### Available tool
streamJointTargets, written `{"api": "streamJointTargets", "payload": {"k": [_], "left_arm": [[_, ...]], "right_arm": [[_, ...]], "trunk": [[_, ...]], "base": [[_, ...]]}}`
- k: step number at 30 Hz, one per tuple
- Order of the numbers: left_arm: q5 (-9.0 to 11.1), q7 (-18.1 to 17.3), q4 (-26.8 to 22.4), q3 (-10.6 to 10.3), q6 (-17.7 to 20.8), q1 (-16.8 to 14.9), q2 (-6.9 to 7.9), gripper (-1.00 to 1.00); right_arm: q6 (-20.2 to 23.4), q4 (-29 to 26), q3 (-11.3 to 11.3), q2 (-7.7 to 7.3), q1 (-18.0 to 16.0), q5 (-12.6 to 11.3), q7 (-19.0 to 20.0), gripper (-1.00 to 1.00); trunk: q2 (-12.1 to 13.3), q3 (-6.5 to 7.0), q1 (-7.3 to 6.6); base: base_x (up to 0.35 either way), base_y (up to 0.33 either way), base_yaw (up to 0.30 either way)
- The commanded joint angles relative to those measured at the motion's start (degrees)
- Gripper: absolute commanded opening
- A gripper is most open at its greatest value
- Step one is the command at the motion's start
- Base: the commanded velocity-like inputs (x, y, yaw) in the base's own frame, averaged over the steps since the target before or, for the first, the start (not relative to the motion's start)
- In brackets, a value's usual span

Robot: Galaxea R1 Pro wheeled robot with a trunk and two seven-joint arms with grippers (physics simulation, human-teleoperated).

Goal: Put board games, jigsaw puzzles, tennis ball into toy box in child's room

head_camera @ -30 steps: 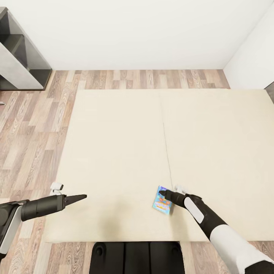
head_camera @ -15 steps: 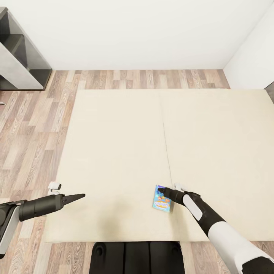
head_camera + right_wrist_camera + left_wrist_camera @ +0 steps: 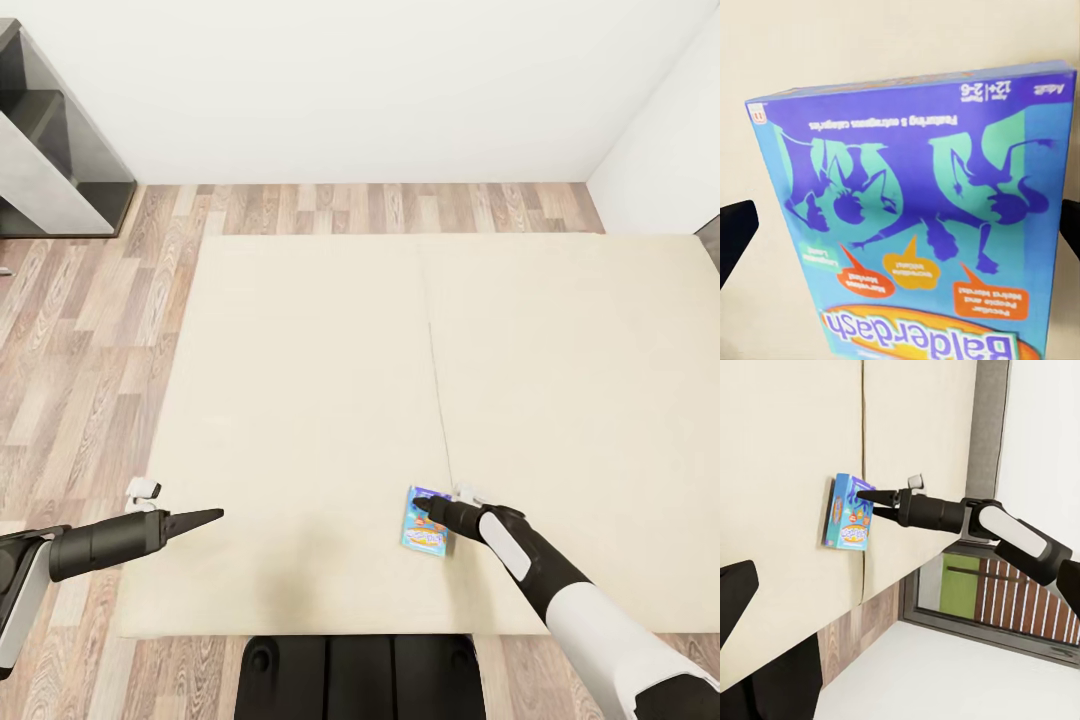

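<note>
A blue board game point(image 3: 424, 527) printed "Balderdash" lies flat on the beige bed point(image 3: 320, 380), near its front edge and just left of the mattress seam. My right gripper point(image 3: 421, 506) hovers at the box's far end, open, with a dark fingertip point(image 3: 735, 234) past each long side of the board game point(image 3: 922, 225). From the left wrist view the board game point(image 3: 847, 512) and the right gripper point(image 3: 864, 497) above it are seen side-on. My left gripper point(image 3: 212, 517) hangs open over the bed's front left part, holding nothing.
Wood-plank floor point(image 3: 90, 330) runs to the left of and behind the bed. A dark grey and white shelf unit point(image 3: 55, 150) stands at the back left against the white wall. My black base point(image 3: 360, 675) is against the bed's front edge. The grey headboard point(image 3: 986, 435) is on the right side.
My right gripper has edged a little left and farther over the blue box. The left arm drew back slightly to the left, then held still.
</note>
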Motion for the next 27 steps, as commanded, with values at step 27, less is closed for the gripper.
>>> {"api": "streamJointTargets", "payload": {"k": [27], "left_arm": [[0.13, -0.07, -0.01, 0.04, 0.47, -0.02, 0.01, 1.0]], "right_arm": [[0.08, -0.5, 0.58, -0.05, -0.01, 0.22, -0.06, 1.0]], "trunk": [[-0.09, -0.06, 0.03]], "base": [[0.0, 0.011, 0.0]]}}
